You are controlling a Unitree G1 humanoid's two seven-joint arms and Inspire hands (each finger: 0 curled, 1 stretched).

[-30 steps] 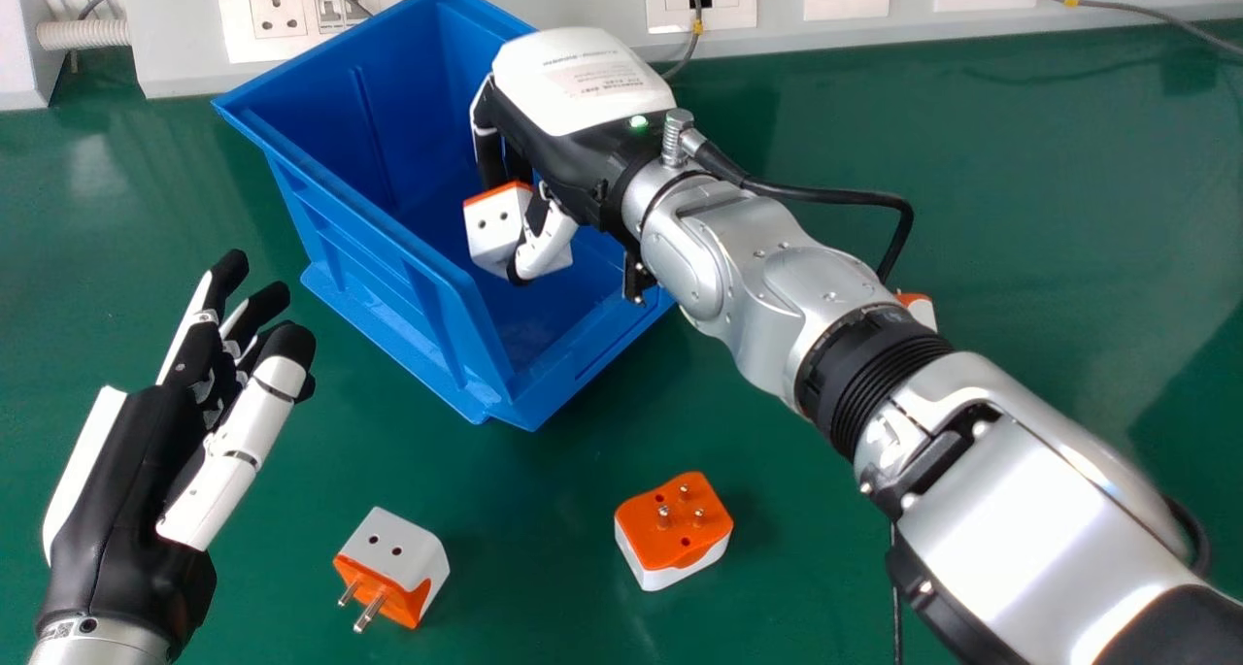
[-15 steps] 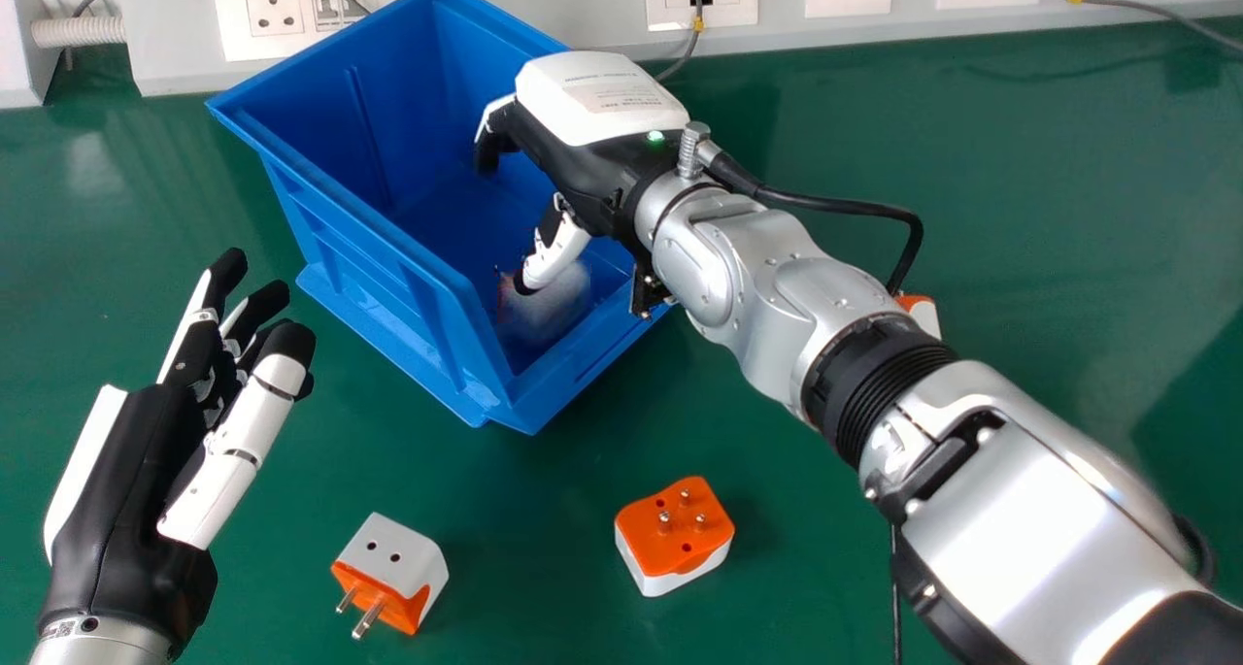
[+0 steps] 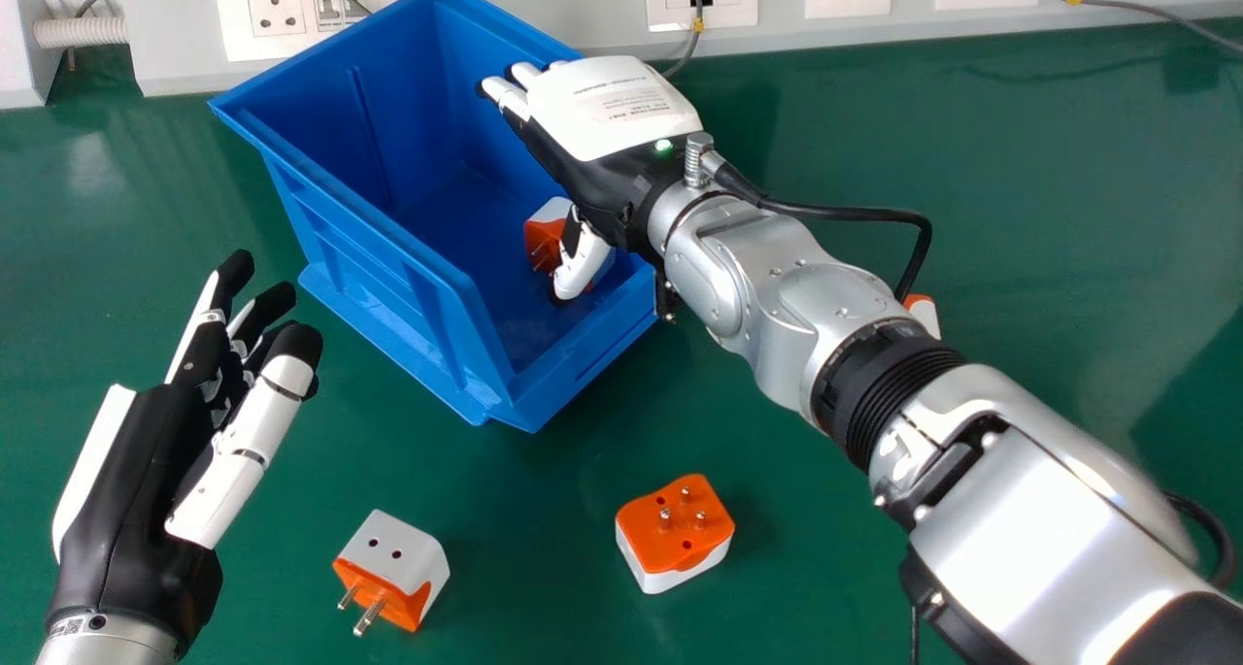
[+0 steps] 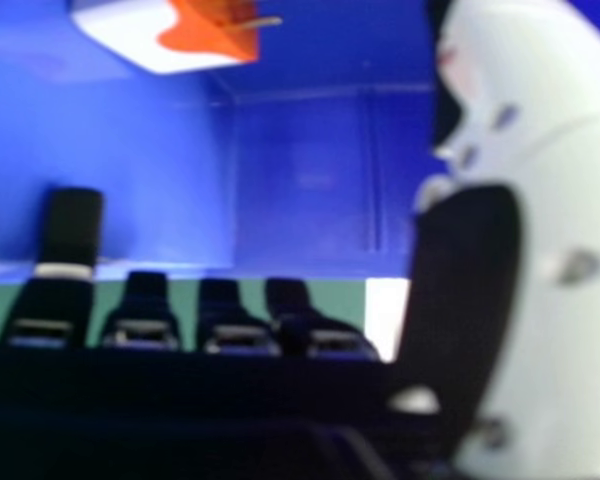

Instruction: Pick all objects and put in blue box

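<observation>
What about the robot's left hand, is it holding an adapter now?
No, the left hand has nothing between its fingers and thumb.

Nothing you can read
You see print on the back of the right hand (image 3: 607,126), too small to make out.

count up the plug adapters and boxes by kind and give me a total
Blue plastic box: 1
Orange-and-white plug adapters: 4 (one in the box, one and another on the green table, one mostly hidden by the silver right forearm, so likely an adapter)
Total: 5
</observation>
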